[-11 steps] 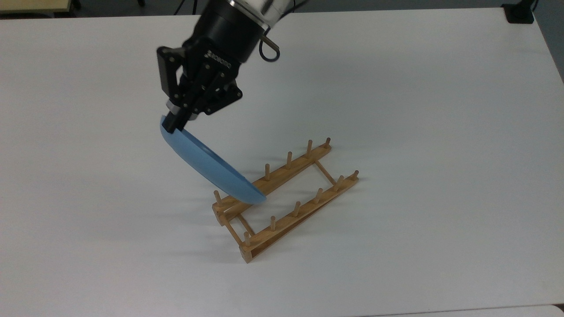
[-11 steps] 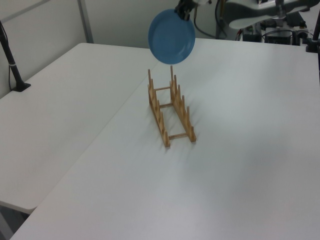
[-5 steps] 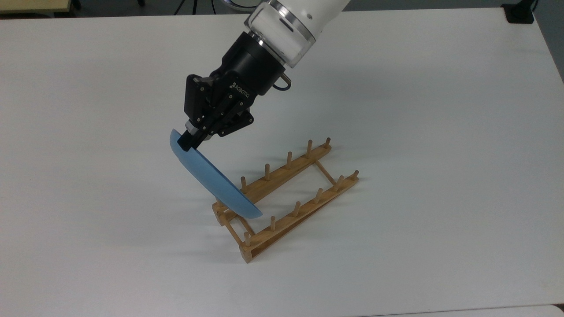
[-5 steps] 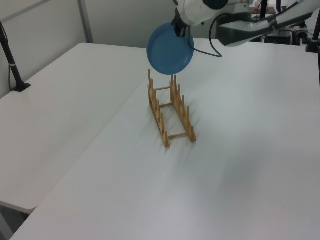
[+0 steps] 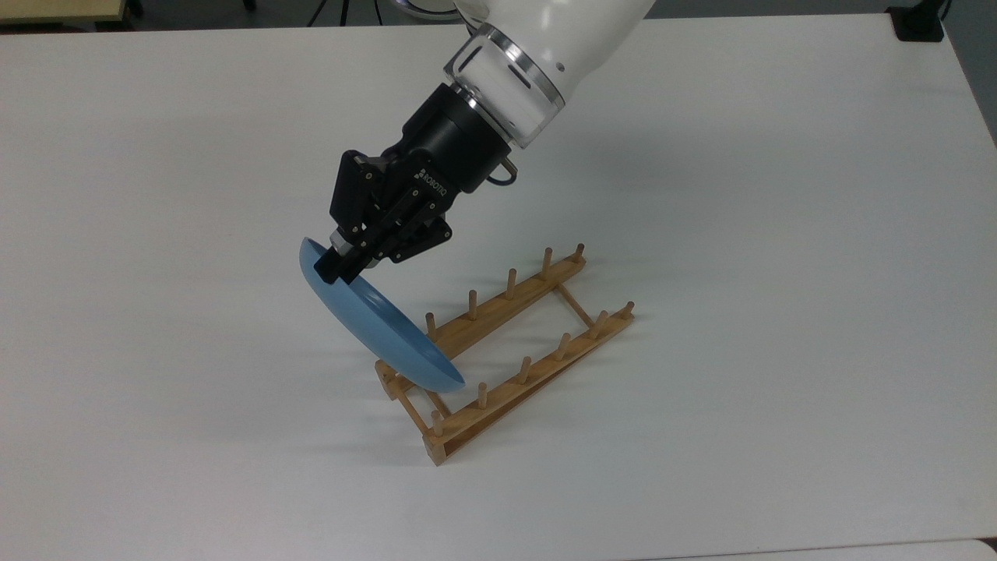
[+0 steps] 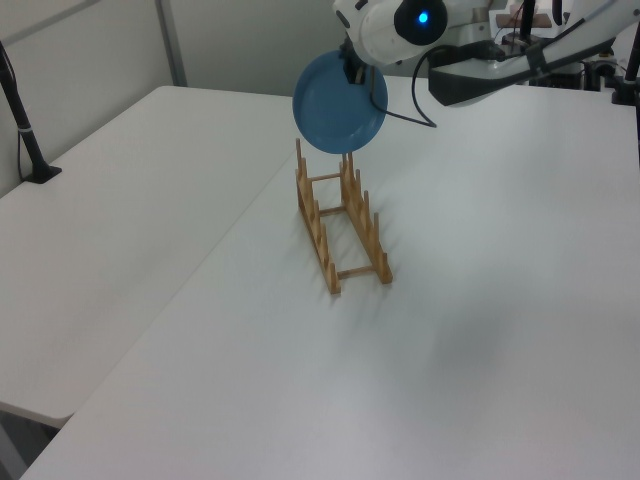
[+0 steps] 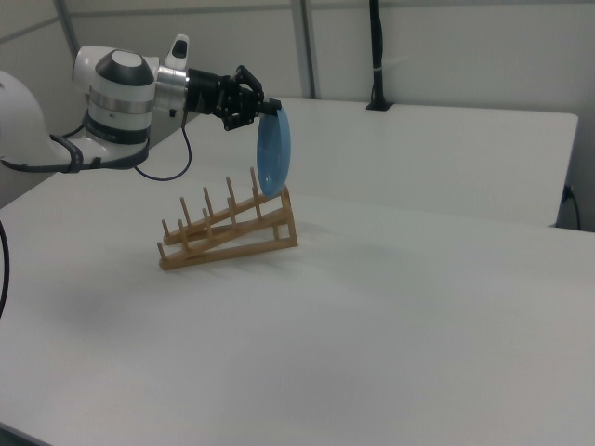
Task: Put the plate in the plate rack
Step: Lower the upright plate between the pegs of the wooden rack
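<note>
plate lowered toward plate rack (end slot), hand advanced

One plate, light blue, round.

One plate rack, wooden. It has two long rails. In the top view five upright pegs are countable on the far rail and six on the near one; the plate covers the far rail's end at the top view's left, so any peg there cannot be counted. Crossbars joining the rails: two clear in the top view, one near each end, with a further short bar closing the end at the top view's left.

One robot arm, carrying one gripper.

One white table under the rack.
</note>
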`<action>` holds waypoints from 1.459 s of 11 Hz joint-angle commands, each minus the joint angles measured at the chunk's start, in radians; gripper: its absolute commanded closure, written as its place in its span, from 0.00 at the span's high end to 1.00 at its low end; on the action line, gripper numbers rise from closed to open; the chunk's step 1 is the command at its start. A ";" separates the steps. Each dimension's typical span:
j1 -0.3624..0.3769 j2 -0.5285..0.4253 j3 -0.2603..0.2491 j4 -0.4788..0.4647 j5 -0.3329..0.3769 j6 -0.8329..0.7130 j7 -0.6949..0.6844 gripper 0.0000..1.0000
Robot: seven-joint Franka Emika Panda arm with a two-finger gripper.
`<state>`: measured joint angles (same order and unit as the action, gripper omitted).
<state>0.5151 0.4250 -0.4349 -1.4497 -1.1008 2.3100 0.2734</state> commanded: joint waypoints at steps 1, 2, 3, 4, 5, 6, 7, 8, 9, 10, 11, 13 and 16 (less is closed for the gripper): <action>0.023 0.073 0.004 0.032 0.004 -0.053 0.142 0.28; 0.023 0.073 0.030 0.032 0.003 -0.061 0.162 0.30; 0.023 0.073 0.041 0.034 0.003 -0.079 0.174 0.30; 0.025 0.073 0.060 0.034 0.003 -0.090 0.187 0.30; 0.025 0.073 0.076 0.034 -0.001 -0.110 0.199 0.30; 0.026 0.073 0.090 0.040 -0.008 -0.124 0.217 0.31; 0.026 0.073 0.099 0.048 -0.013 -0.132 0.236 0.45; 0.025 0.070 0.100 0.064 -0.011 -0.132 0.275 0.64; 0.023 0.045 0.120 0.066 -0.007 -0.132 0.343 0.81; 0.016 -0.003 0.157 0.063 0.002 -0.129 0.415 1.00; 0.011 -0.052 0.185 0.060 0.075 -0.126 0.472 1.00; -0.028 -0.147 0.223 0.042 0.502 -0.129 0.437 1.00; -0.137 -0.242 0.262 0.022 0.963 -0.341 0.269 1.00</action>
<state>0.5179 0.3479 -0.2448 -1.3550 -0.7138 2.1915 0.7131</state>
